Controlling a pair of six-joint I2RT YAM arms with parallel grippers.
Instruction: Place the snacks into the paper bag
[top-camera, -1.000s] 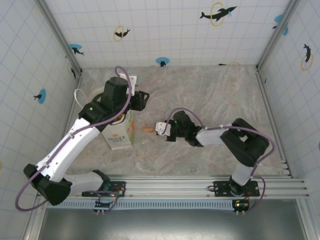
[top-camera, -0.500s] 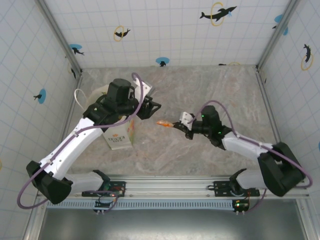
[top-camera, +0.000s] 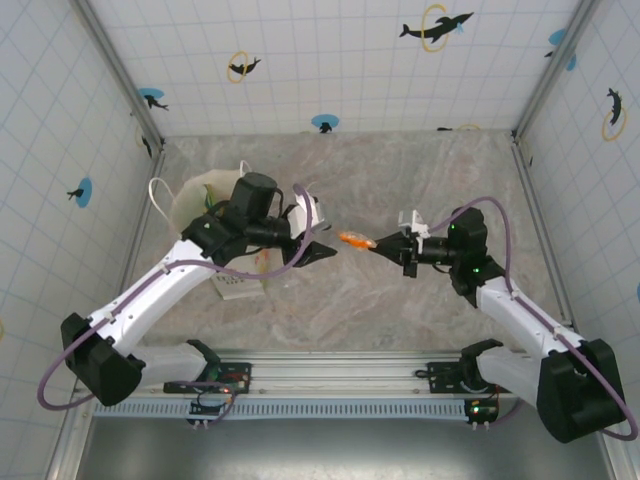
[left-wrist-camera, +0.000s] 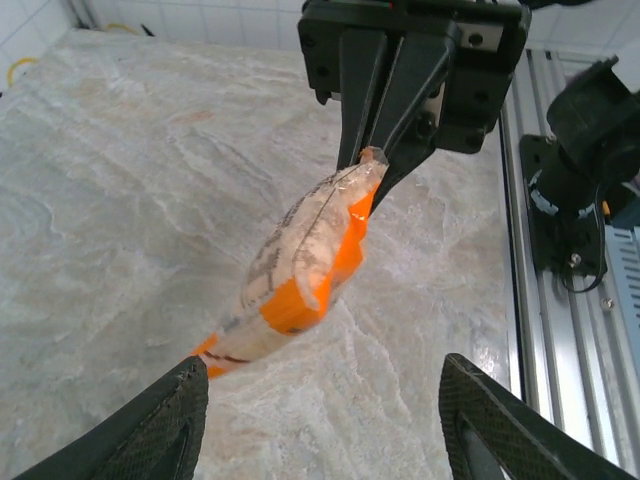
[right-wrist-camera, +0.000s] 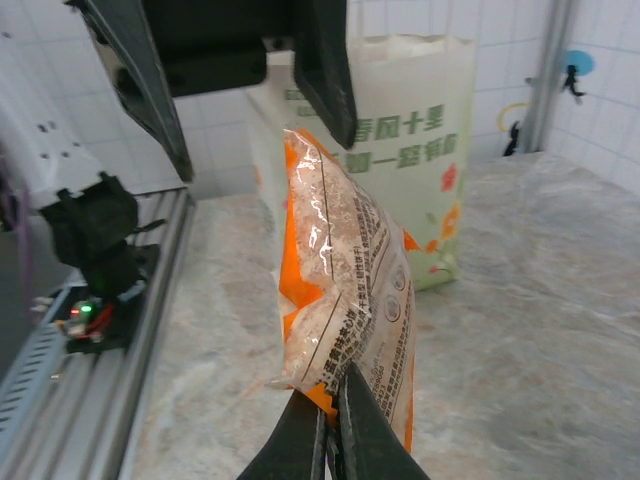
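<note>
Right gripper (top-camera: 380, 245) clamps an orange snack packet (top-camera: 353, 240) above the middle of the worktop (top-camera: 420, 180); left gripper (top-camera: 322, 237), spread apart, faces it beside the paper bag (top-camera: 195, 195).

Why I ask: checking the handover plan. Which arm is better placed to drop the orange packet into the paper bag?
Left, probably. The left gripper is open and faces the orange packet held in the right gripper, and the paper bag stands beside the left arm.

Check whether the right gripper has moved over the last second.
Yes. The right gripper, shut on the orange packet, has moved right: it was in line with the middle blue sticker on the back wall, and now sits right of it.
</note>
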